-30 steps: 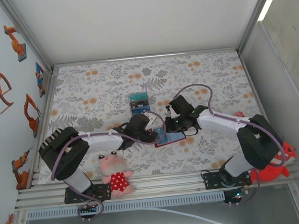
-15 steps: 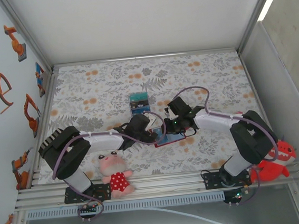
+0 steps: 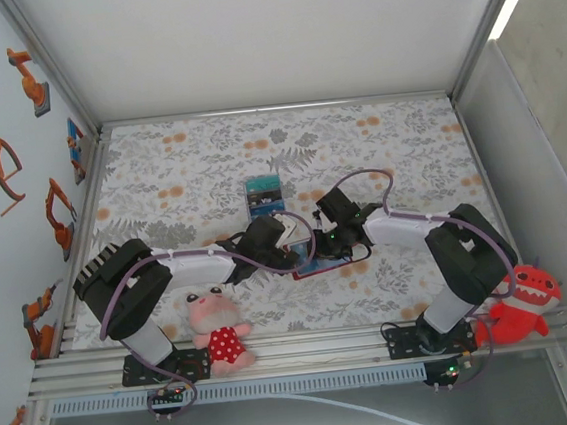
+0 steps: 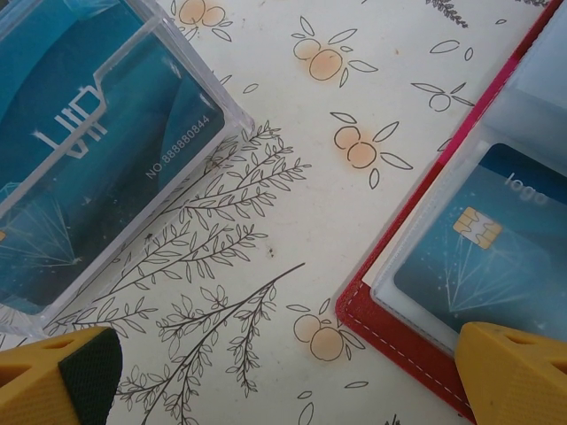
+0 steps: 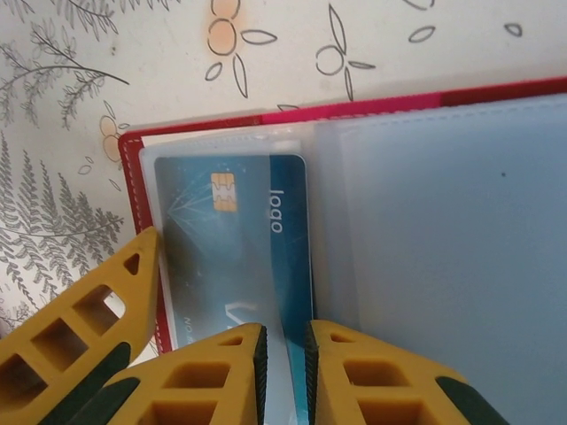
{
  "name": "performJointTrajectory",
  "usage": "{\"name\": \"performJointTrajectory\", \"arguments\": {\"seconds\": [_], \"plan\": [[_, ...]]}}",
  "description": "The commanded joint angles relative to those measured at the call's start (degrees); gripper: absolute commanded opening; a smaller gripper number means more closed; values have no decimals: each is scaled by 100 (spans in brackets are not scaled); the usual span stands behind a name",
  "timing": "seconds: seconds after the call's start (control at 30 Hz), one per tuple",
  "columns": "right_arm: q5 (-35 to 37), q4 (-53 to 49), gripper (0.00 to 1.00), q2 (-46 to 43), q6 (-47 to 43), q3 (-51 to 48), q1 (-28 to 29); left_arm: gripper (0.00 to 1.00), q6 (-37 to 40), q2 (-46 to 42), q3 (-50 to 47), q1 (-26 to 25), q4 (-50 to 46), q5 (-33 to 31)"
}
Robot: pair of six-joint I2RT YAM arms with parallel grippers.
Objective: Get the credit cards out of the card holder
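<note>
The red card holder (image 5: pixel 213 119) lies open on the flowered cloth, its clear pockets up. A teal credit card (image 5: pixel 221 239) with a chip sits in its left pocket, its right edge poking out. My right gripper (image 5: pixel 283 341) stands tip-down on the holder, its jaws a narrow gap apart with that card edge running between them, not pinched. My left gripper (image 4: pixel 288 350) is wide open beside the card holder (image 4: pixel 416 341); one of its fingers (image 5: pixel 97 328) rests at the holder's left border. Another teal credit card (image 4: pixel 80 150) lies under clear plastic on the cloth (image 3: pixel 264 196).
A pink plush in a red dress (image 3: pixel 219 329) sits by the left arm's base. A red plush (image 3: pixel 522 308) lies by the right base. Both grippers (image 3: pixel 307 242) meet over the card holder (image 3: pixel 321 265) mid-table. Walls enclose the cloth on three sides.
My right gripper has come down over the card holder. The left arm has stayed put.
</note>
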Motion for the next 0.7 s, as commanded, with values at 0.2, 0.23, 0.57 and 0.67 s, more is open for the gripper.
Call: {"name": "performJointTrajectory", "arguments": {"seconds": [0.2,0.23,0.57,0.67], "plan": [[60,-19,20,-23,105,-167,-45,97,81,98,156,5,-278,-105],[60,-19,20,-29,108,-168,-51,97,82,106,176,0,-284,-109],[-389,554,20,23,255,-454,-178,97,98,114,204,-21,-369,-187],[-632,892,20,14,381,-609,-251,97,131,107,214,-37,-409,-245]]}}
